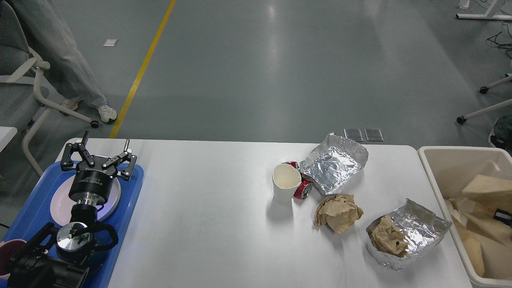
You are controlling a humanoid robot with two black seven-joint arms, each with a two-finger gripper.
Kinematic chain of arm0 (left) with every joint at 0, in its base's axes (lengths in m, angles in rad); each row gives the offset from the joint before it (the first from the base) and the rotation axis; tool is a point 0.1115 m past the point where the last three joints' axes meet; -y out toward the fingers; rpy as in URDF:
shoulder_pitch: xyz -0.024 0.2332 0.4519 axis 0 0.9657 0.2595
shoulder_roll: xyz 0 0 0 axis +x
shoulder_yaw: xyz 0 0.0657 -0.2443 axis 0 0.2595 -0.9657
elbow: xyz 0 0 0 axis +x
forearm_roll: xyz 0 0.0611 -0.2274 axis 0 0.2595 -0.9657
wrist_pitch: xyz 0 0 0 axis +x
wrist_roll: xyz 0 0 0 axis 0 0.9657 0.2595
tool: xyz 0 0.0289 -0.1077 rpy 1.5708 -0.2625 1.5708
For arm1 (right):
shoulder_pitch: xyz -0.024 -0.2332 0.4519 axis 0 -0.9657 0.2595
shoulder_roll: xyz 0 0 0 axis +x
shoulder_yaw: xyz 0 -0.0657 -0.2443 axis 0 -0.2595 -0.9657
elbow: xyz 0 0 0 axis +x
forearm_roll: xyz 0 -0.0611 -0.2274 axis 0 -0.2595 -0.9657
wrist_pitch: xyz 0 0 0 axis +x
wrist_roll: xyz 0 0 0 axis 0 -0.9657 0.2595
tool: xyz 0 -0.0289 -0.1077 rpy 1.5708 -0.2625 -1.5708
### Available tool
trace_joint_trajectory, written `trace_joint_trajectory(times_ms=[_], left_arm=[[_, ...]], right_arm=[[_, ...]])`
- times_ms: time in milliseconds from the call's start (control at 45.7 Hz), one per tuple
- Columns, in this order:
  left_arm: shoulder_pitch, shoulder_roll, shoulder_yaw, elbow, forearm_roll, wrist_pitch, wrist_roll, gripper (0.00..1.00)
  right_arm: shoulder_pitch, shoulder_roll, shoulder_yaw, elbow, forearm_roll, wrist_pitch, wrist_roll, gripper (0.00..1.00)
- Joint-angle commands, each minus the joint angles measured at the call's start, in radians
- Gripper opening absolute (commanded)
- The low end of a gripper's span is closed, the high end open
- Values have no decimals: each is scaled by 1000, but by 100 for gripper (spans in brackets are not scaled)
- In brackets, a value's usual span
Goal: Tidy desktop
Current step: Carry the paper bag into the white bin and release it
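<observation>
While the left gripper (105, 150) hangs spread wide and empty above the white round plate (114, 196) on the blue plastic tray (134, 188) at nine o'clock, the large white rectangular desktop (208, 224) carries a white paper cup (285, 183) near centre.

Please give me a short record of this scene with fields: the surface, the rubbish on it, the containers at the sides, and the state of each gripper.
surface: white desktop
rubbish: paper cup, red can lying behind it, empty foil tray, crumpled brown paper, foil tray with paper inside
left side: blue tray holding a white plate
right side: cream bin
left gripper: open, above the plate, holding nothing
right gripper: only its fingertip in view, over the cream bin
</observation>
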Motion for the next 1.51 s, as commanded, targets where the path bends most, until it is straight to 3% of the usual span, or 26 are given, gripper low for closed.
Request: trace_joint_trajectory(times_ms=[0,109,547,613,657,766,1291,1423,1488], left_arm=[[0,0,0,0,0,0,0,96],[0,0,0,0,0,0,0,96],[0,0,0,0,0,0,0,96],[0,0,0,0,0,0,0,96],[0,0,0,0,0,0,0,96],[0,0,0,0,0,0,0,96],[0,0,0,0,0,0,0,96],[0,0,0,0,0,0,0,96],[0,0,0,0,0,0,0,96]], right_arm=[[-233,123,116,-280,1,0,0,0],[-324,185,148,-381,1,-31,0,0],[-359,202,165,-378,1,-63,-1,0],[-359,195,160,-378,1,-68,-1,51],[-357,194,159,-378,1,-80,0,75],[-356,195,159,-378,1,-111,0,100],[-312,169,168,-345,-5,-105,-1,100],[-220,67,153,-195,-22,-83,-12,100],[-143,7,147,-75,-39,-50,-62,100]])
